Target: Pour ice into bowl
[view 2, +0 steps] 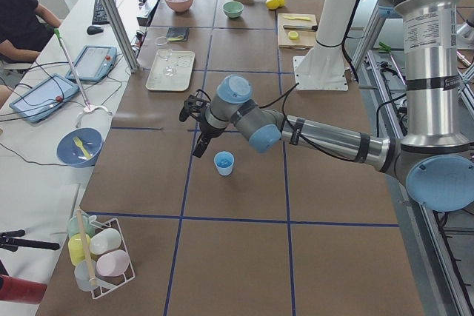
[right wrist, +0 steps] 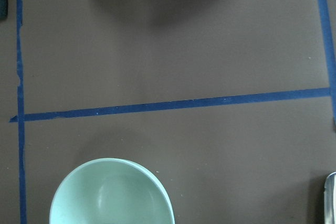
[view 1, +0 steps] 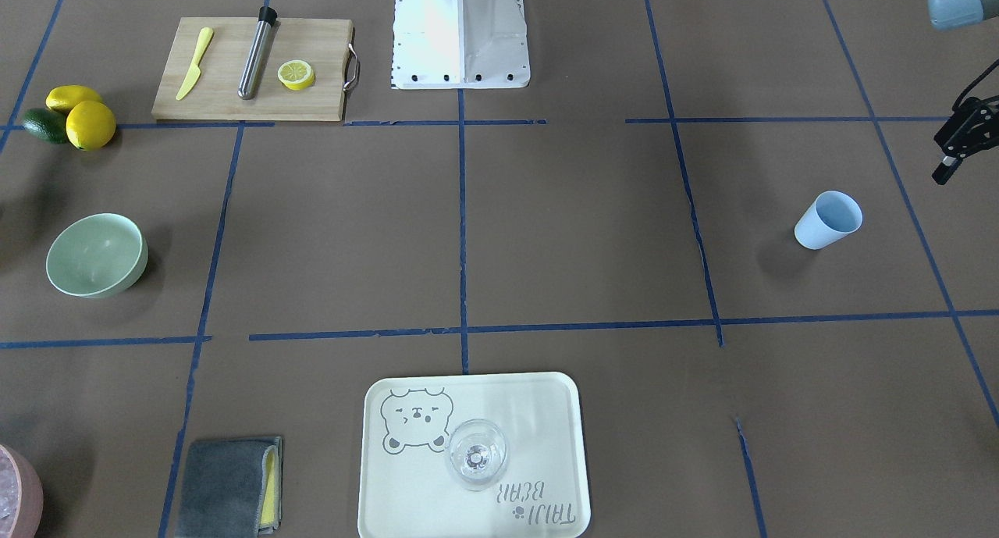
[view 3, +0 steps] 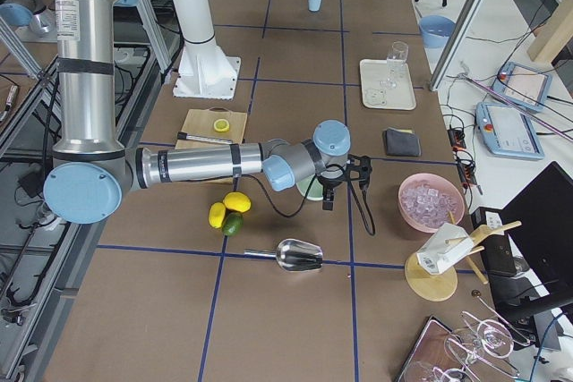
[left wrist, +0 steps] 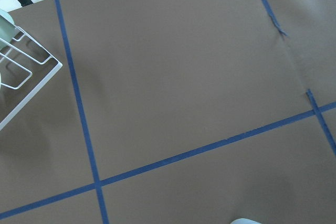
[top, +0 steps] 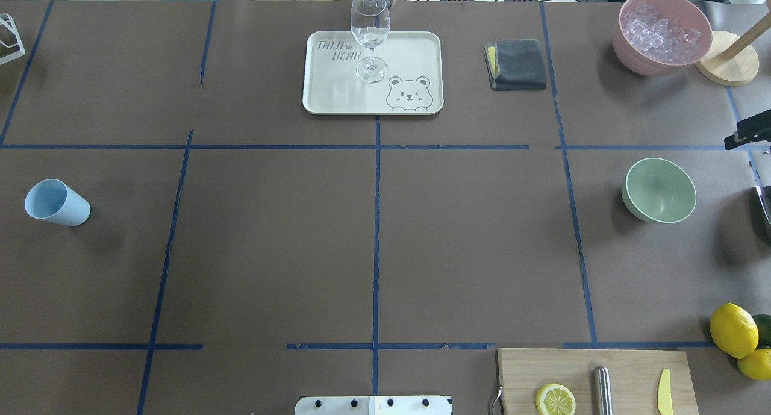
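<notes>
Seen from overhead, the mint-green bowl [top: 658, 190] sits at three o'clock and the blue cup [top: 57, 202] at nine. Both the left gripper [view 2: 200, 146] and the right gripper [view 3: 335, 191] are open.

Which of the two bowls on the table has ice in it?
The pink bowl, filled with whitish ice cubes; the mint-green bowl is empty.

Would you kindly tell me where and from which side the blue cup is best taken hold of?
Grip the blue cup across its side wall near mid-height, coming in level from the side. It stands upright, mouth up, narrowing toward its base, so this probably leaves the mouth free for tipping.
</notes>
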